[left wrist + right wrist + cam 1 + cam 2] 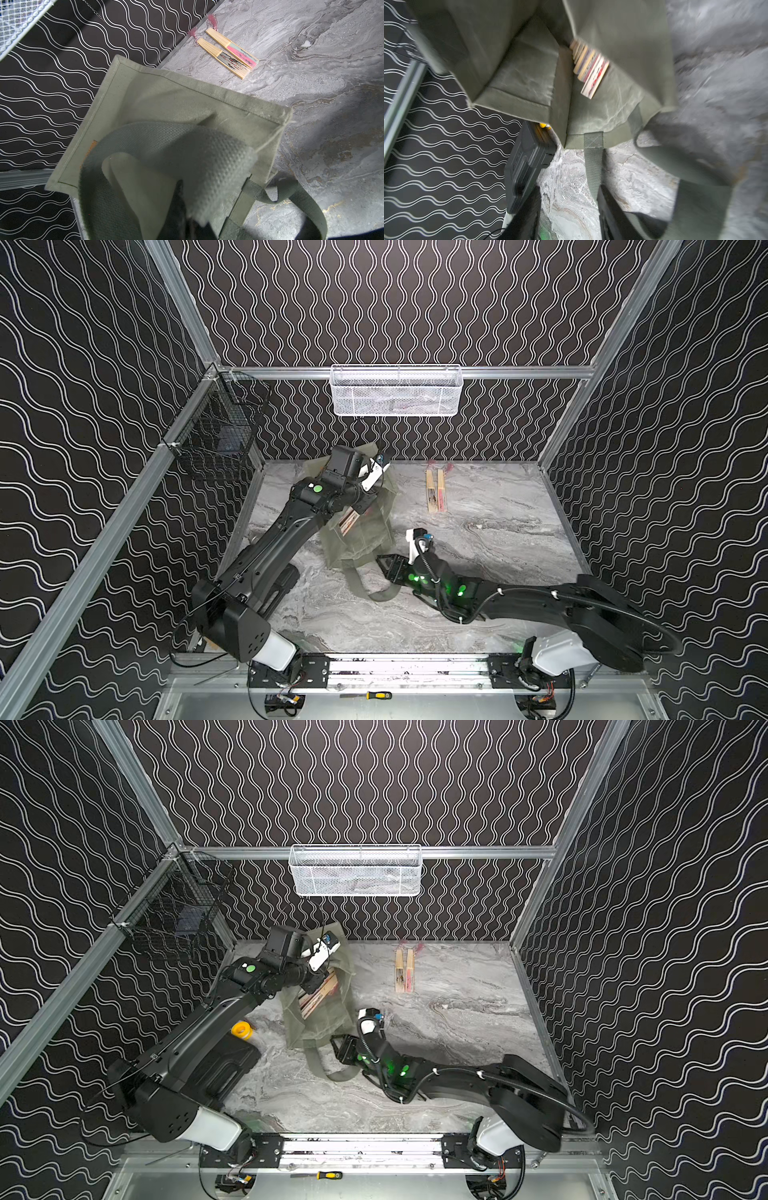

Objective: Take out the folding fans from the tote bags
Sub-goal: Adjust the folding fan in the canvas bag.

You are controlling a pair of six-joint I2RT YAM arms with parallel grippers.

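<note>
Grey-green fabric tote bag point(363, 537) hangs from the clamped left gripper point(312, 981), presumably to gape its mouth for the right gripper point(390, 566), whose jaws are half-parted and seemingly empty. Slim wooden folding fans point(589, 68) lie inside; two others point(435, 491) rest on the marble tabletop point(498, 572).

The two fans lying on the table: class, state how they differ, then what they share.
Colour: the pink fan has a pink and pale green panel; the speckled fan has a grey panel with black and red marks. Position: the speckled fan lies nearer the bag, the pink fan beyond it. Shared: both are closed, light wood, pink-tasselled at the same end, side by side on the table.
</note>
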